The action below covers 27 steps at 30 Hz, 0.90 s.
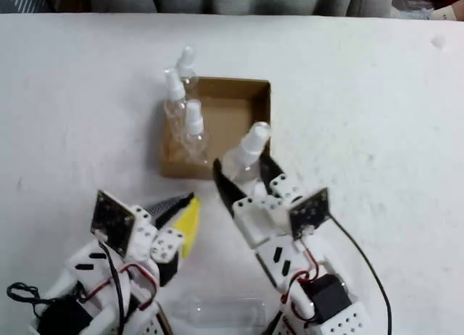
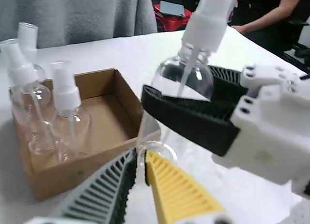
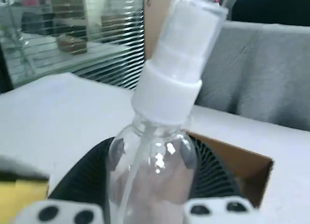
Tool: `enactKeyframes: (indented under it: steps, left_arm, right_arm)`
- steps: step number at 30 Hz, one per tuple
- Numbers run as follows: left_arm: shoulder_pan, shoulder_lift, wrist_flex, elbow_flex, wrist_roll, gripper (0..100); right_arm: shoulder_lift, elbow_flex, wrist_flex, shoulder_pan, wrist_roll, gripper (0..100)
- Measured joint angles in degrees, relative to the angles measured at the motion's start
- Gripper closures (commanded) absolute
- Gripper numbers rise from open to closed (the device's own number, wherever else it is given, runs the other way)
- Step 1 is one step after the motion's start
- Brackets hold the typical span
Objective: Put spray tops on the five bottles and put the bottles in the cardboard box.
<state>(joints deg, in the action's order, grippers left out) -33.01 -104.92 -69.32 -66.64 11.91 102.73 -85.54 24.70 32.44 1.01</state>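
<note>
Three clear plastic bottles with white spray tops stand upright along the wall of the cardboard box on the left arm's side. The nearest bottle and the middle bottle are plainly inside, close against that wall. The farthest bottle sits at the far corner, and from here I can't quite tell whether it is inside the box or just behind it. Each has a round, see-through body, a thin tube running down its middle, and a tall white cap.

A fourth bottle of the same kind, spray top on, is in the right end effector. Its black ribbed fingers are clenched around the round body from both sides. The bottle is held at the box's near corner on the right arm's side, leaning a little, with its cap tipped towards the box.

The left end effector, one finger grey and one yellow, is low over the white worktop, just in front of the box's near wall. Its fingers are pressed together with nothing between them.

A fifth bottle lies on its side on the worktop, between the bases of the two arms and well apart from the box.
</note>
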Motion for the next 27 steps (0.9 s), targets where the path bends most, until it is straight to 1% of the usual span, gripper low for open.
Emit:
enactKeyframes:
  steps: [2,10,14,18,20,23,27]
  left_arm:
    - [-3.2,0.0,0.8,-0.8,0.0,98]
    - [-11.8,0.5,10.4,-9.5,0.0,98]
    - [-14.1,0.4,12.0,-9.7,0.0,98]
    - [-14.2,0.1,13.9,-11.7,0.0,98]
    - [-14.3,0.4,15.7,-14.9,0.0,98]
    - [-14.3,0.9,18.7,-18.5,0.0,98]
    - [-9.9,1.0,24.4,-21.5,0.3,98]
  right_arm:
    - [0.0,0.4,-0.5,-1.1,0.0,98.3]
    - [-1.5,0.8,-5.2,-1.5,0.2,98.3]
    - [-8.4,1.8,-11.0,-1.5,0.4,98.3]
    - [-15.8,7.6,-11.7,-1.4,4.6,98.3]
    - [-19.4,11.5,-9.7,-1.4,5.5,98.3]
    - [-23.6,17.2,-3.9,0.6,5.9,98.3]
    - [-26.8,23.6,4.9,2.4,5.9,98.3]
